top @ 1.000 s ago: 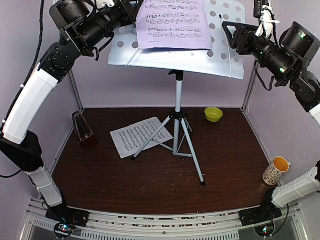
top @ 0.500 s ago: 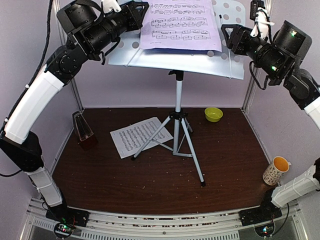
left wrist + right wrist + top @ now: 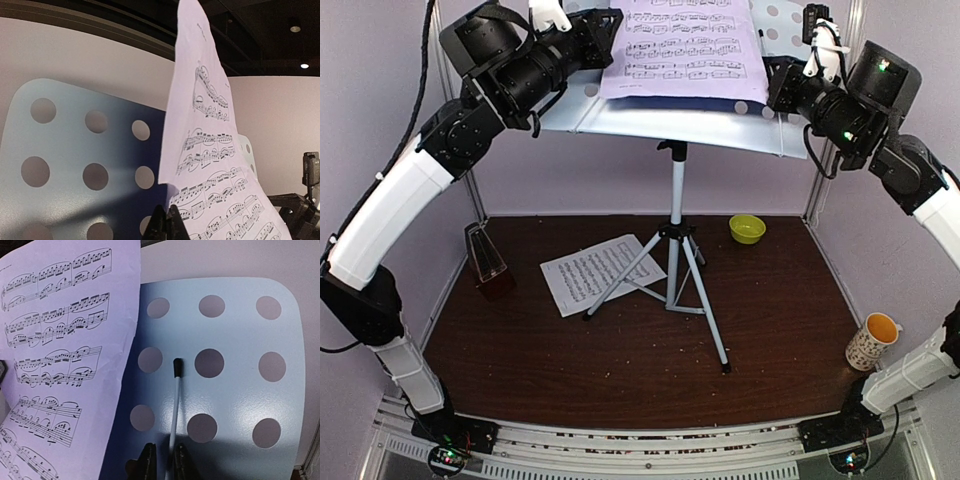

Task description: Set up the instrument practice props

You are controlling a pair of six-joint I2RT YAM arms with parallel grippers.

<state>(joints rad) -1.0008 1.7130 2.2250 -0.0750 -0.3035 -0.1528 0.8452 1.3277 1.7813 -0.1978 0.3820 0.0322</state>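
No words, brand names or numbers can be read anywhere. The only printed signs are music notes. Staves with beamed and slurred runs of notes cover the lavender sheet [image 3: 685, 45] in front of the stand [image 3: 775, 130]. They are sharpest in the two wrist views, yet no title or bar number can be made out. The white sheet [image 3: 590, 272] lying on the bench [image 3: 770, 320] also carries staves, too small to follow. The cup's [image 3: 873, 341] dark pattern is too small to tell.

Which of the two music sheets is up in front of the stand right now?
The lavender sheet, held by my left gripper just in front of the white perforated music stand; the white sheet lies flat on the table below.
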